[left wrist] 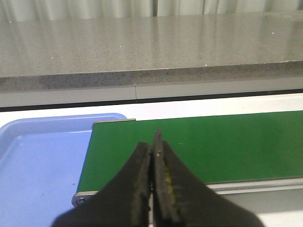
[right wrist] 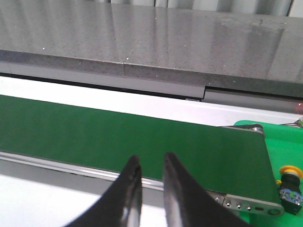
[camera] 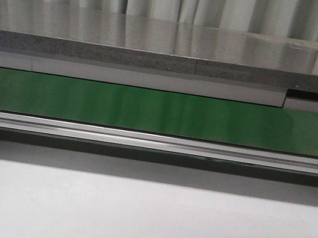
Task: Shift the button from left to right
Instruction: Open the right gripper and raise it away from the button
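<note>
The button (right wrist: 289, 183), with a yellow head and a black body, shows only in the right wrist view. It lies on a green tray (right wrist: 285, 138) just past the right end of the green conveyor belt (right wrist: 94, 132). My right gripper (right wrist: 150, 161) is open by a narrow gap and empty, over the belt's near rail and well apart from the button. My left gripper (left wrist: 154, 144) is shut with nothing between its fingers, above the left end of the belt (left wrist: 213, 146). Neither gripper shows in the front view.
A blue tray (left wrist: 38, 161) lies beside the belt's left end. A grey stone counter (camera: 160, 40) runs behind the belt (camera: 160, 112). A metal rail (camera: 155, 141) edges the belt's near side, with white table (camera: 142, 220) in front.
</note>
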### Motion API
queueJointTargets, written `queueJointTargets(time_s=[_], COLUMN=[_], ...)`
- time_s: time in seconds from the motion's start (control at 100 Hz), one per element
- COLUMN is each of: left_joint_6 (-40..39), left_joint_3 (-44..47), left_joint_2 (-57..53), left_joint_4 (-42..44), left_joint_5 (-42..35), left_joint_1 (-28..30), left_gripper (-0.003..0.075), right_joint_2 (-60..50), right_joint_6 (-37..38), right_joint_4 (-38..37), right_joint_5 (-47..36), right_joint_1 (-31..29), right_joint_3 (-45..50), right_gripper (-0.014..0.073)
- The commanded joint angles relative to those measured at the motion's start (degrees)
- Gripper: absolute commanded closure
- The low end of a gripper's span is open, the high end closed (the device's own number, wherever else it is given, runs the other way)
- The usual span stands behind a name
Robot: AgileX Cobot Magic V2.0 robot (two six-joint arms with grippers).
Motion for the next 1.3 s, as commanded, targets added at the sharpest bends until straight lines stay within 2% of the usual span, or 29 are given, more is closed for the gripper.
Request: queueJointTargets(time_s=[0.0, 0.07, 0.94, 1.1, 1.18, 1.29], left_joint_6=[-0.2, -0.2, -0.2, -0.2, -0.2, -0.2], left_joint_3=[-1.6, -1.6, -1.6, -1.6, -1.6, -1.6], left_joint_2=[0.32, 0.32, 0.32, 0.32, 0.32, 0.32], left_joint_4=[-0.76, -0.76, -0.76, -0.76, -0.76, -0.76], left_joint_5=[-4.08, -4.08, -4.08, -4.08, -4.08, -4.08], left_joint_1=[-0.37, -0.37, -0.37, -0.37, -0.37, -0.37], left_gripper=[0.0741, 0.0741, 0.0741, 0.0741, 0.0741, 0.0741], right_joint_2=[0.34, 0.34, 0.34, -0.52, -2.07, -5.58], right_joint_6=[-0.38, -0.38, -0.38, -0.29, 1.86, 9.97], right_joint_4=[1.17, 1.17, 1.17, 0.2, -1.95, -8.72], right_joint_5=[-2.8, -2.8, -3.16, -7.67, -10.93, -13.99], right_joint_1=[0.0, 0.0, 0.0, 1.26, 2.52, 4.56], right_joint_3=[-1.46, -1.46, -1.14, 1.84, 4.54, 8.6], right_gripper=[0.0598, 0.0668, 0.0661, 0.0661, 0.0661, 0.0661])
